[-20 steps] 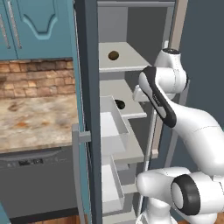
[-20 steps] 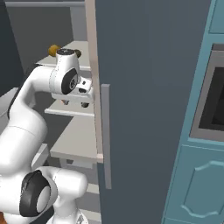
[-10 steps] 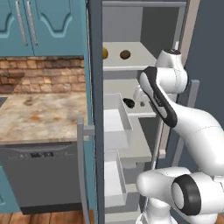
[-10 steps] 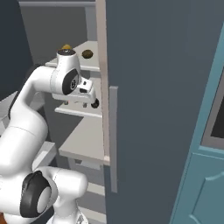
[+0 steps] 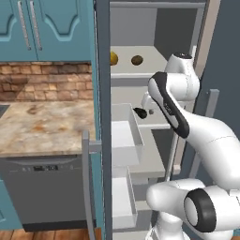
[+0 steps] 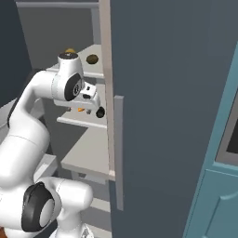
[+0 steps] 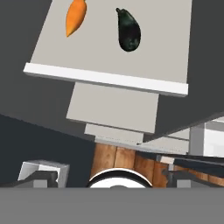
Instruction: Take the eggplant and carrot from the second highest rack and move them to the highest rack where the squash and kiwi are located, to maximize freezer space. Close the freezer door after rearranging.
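Nothing is rearranged yet, judging from how things are lying. The bright orange tapered carrot [image 7: 75, 16] and the small near-black oblong eggplant [image 7: 129, 35] are both sitting on the pale grey second-highest rack [image 7: 109, 83], side by side and apart, a little back from that rack's white front lip. One level above that rack, the rounded yellow-tan squash [image 5: 114, 58] and the dull-brown oval kiwi [image 5: 137, 60] are resting near each other on the highest rack [image 5: 140, 74], with bare shelf around them for two more pieces.

The white arm's two-finger gripper [image 6: 91, 103] is hovering just in front of the second-highest rack, looking down over it and carrying nothing; how wide its fingers are standing, I cannot tell.

The tall flat dark slate-grey freezer door [image 6: 172, 116] with its grey bar handle [image 6: 119, 153] is standing open beside the grey-walled freezer [image 5: 104, 117]. Both pickups, both placements and the door closing are remaining.
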Robot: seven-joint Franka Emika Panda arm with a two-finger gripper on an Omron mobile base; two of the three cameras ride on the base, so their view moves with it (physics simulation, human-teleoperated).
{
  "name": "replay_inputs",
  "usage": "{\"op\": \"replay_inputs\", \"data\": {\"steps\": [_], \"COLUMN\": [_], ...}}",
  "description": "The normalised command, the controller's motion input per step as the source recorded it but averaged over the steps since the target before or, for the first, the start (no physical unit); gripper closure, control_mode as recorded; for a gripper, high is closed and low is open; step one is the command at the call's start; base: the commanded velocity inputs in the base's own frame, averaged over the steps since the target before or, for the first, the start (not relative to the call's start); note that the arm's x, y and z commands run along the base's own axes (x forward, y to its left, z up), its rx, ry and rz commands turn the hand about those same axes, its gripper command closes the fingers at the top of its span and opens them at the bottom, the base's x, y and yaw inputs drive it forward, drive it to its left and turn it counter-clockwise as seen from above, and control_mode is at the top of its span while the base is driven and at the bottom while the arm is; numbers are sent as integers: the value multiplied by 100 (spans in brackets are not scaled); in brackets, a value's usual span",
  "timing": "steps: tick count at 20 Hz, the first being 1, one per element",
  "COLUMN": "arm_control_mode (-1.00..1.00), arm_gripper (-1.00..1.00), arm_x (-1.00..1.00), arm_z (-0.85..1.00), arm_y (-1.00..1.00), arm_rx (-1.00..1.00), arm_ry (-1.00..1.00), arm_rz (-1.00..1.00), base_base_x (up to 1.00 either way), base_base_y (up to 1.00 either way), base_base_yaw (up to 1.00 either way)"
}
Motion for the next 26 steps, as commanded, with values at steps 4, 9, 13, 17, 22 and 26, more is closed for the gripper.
{"op": "replay_inputs", "data": {"steps": [4,9,13,17,22,26], "arm_control_mode": [100,100,-100,-100,-100,-100], "arm_gripper": [-100,-100,-100,-100,-100,-100], "arm_x": [0,0,-20,-37,-56,-68], "arm_z": [0,0,-14,-22,-28,-29], "arm_y": [0,0,9,20,30,41], "arm_rx": [0,0,0,3,9,12], "arm_ry": [0,0,0,2,0,0], "arm_rz": [0,0,8,1,4,8], "base_base_x": [56,31,0,0,0,0], "base_base_y": [-12,-4,0,0,0,0], "base_base_yaw": [0,7,2,0,0,0]}}
